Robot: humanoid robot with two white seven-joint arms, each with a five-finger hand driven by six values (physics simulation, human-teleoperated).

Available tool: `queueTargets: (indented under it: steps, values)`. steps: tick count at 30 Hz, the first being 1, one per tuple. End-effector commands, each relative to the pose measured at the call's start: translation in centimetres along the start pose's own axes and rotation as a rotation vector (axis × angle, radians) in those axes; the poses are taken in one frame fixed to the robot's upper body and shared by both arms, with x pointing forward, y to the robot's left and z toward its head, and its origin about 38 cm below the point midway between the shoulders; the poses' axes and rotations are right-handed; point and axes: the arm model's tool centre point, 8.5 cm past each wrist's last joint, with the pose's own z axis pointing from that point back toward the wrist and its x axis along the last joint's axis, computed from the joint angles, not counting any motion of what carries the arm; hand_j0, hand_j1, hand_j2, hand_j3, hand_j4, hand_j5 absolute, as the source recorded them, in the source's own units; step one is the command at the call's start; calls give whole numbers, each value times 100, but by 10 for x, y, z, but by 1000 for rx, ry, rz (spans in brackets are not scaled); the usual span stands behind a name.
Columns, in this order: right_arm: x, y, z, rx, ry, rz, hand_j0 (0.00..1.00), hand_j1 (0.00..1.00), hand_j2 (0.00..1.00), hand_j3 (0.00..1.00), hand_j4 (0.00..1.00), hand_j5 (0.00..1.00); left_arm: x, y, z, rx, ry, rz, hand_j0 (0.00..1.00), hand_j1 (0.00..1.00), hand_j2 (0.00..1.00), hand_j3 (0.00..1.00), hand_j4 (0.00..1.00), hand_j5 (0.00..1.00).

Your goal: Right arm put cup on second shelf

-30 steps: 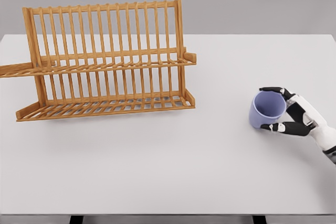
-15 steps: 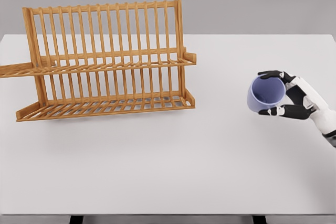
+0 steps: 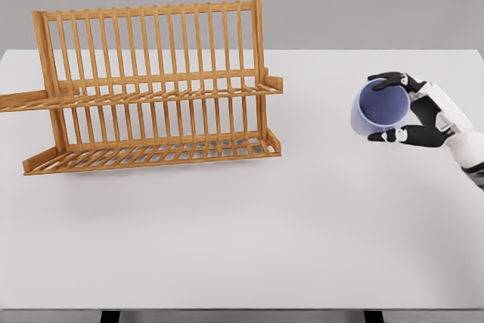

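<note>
Well right of the wooden rack [image 3: 151, 88], right hand [image 3: 423, 117] clasping tilted lilac cup [image 3: 378, 107] around its wall; likely light, rigid, smooth-sided.

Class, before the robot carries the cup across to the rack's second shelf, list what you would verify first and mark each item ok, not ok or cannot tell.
1. Grasp: the right robot hand has fingers above and below the purple cup - ok.
2. Cup clear of the white table: appears lifted - ok.
3. Cup empty: its open mouth faces the camera and shows nothing inside - ok.
4. Upper shelf of the wooden rack free: nothing sits on it - ok.
5. Path from cup leftward to rack: bare table between them - ok.
6. Grip firmness: cannot tell.
</note>
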Motion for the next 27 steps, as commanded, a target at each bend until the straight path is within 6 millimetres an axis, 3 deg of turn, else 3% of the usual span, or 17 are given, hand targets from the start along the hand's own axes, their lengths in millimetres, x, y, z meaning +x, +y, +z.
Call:
queueTargets:
  steps: [1, 27]
  values:
    - [1, 2, -2, 4, -8, -7, 59, 59, 59, 59, 59, 59, 0, 0, 0, 0, 0, -1, 100, 100, 100, 100, 100, 100]
    - [36, -4, -78, 55, -181, 32, 59, 59, 59, 59, 59, 59, 0, 0, 0, 0, 0, 0, 100, 100, 100, 100, 100, 100]
